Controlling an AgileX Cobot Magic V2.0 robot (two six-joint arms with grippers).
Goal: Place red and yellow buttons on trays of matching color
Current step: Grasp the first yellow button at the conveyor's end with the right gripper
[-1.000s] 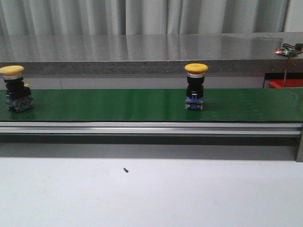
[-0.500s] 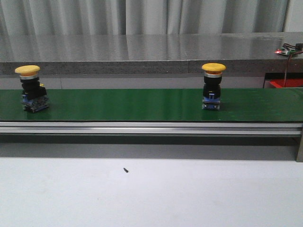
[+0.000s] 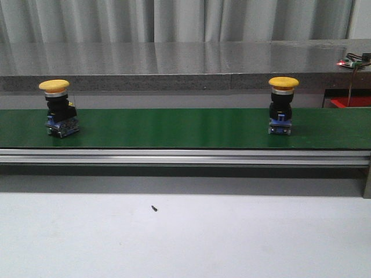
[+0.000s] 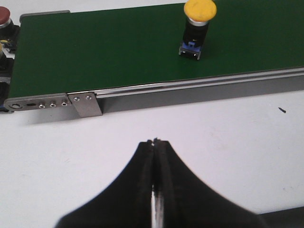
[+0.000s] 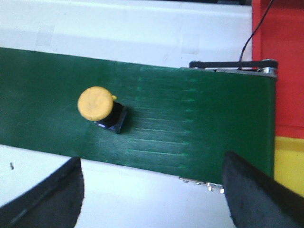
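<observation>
Two yellow buttons ride upright on the green belt [image 3: 174, 127]: one at the left [image 3: 58, 107] and one at the right [image 3: 283, 105]. The left wrist view shows the left yellow button [image 4: 199, 27], and a red button [image 4: 4, 14] at the belt's left end, partly cut off. My left gripper [image 4: 156, 141] hangs shut and empty over the white table, short of the belt. The right wrist view has the right yellow button [image 5: 98, 105] on the belt, with the red tray [image 5: 278, 61] and yellow tray [image 5: 289, 161] beyond the belt's end. My right gripper [image 5: 152, 164] is open, empty, near the belt's front edge.
The belt's aluminium rail [image 3: 185, 156] runs along its front edge. A grey counter [image 3: 185, 63] stands behind the belt. A small black speck [image 3: 153, 208] lies on the white table. A black cable [image 5: 251, 33] crosses the red tray.
Both yellow buttons have travelled to the right along the belt. Neither arm shows in the front view in any frame.
</observation>
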